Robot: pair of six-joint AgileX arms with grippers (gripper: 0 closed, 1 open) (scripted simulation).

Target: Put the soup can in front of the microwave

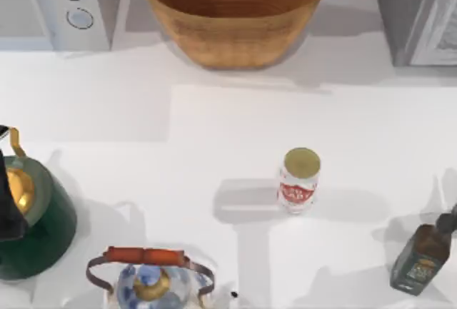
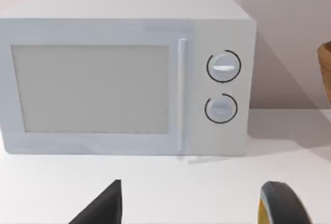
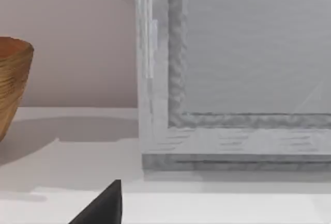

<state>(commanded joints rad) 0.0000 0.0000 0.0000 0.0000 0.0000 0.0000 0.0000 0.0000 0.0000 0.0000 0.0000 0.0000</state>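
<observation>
The soup can [image 1: 299, 180] stands upright on the white table [image 1: 214, 145], right of centre in the top view and well apart from the microwave [image 1: 53, 6], which sits at the far-left corner. The can's white label carries a red emblem with pale lettering too small to read; its dull gold top faces the camera.

Taking the can as the landmark: a large woven basket [image 1: 234, 11] sits beyond it against the back wall; a darker grey box [image 1: 418, 13] stands beyond it and to its right; a dark brown bottle [image 1: 421, 255] with an unreadable label lies nearer the front edge, to the can's right. To the can's left and nearer the front, a blue-and-white teapot [image 1: 150, 280] with an orange handle sits beside a dark green kettle [image 1: 32, 216] with a brass lid.

The left wrist view faces the microwave head-on, showing its pale door, vertical handle and two round silver dials, with no writing visible; a dark finger [image 2: 101, 208] of the left gripper shows in that picture, and whether the gripper is released or clenched cannot be told. The right wrist view faces the grey box's framed front with the basket's edge beside it; a dark finger [image 3: 101, 208] of the right gripper shows there, its state likewise not discernible.
</observation>
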